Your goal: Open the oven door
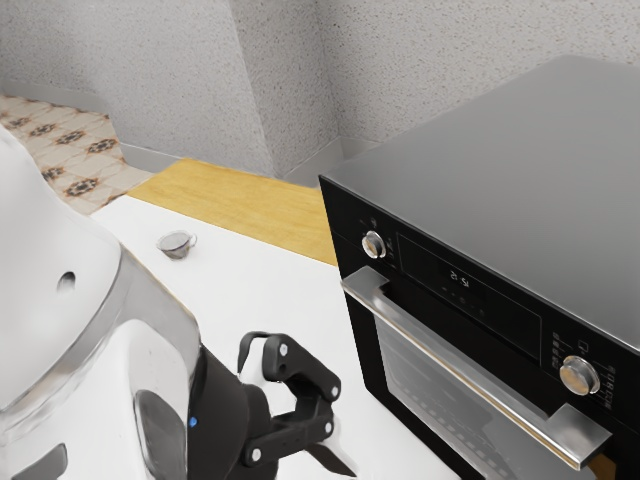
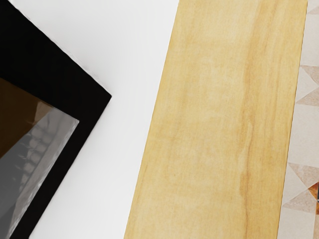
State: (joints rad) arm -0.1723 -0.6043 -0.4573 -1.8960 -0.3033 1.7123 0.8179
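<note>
Near the tool [image 1: 300, 413], oven door [image 1: 430, 390], not touching

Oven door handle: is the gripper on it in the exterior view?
No, the gripper stands apart from the handle, with white tabletop visible between them.

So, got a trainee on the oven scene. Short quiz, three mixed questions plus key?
1. Multiple choice: the oven door is (a) shut, (b) half open, (c) fully open.
2. True or false: the gripper is holding the door handle.
3. Count: how many round knobs flank the display?

Key: 1. a; 2. false; 3. two.
</note>
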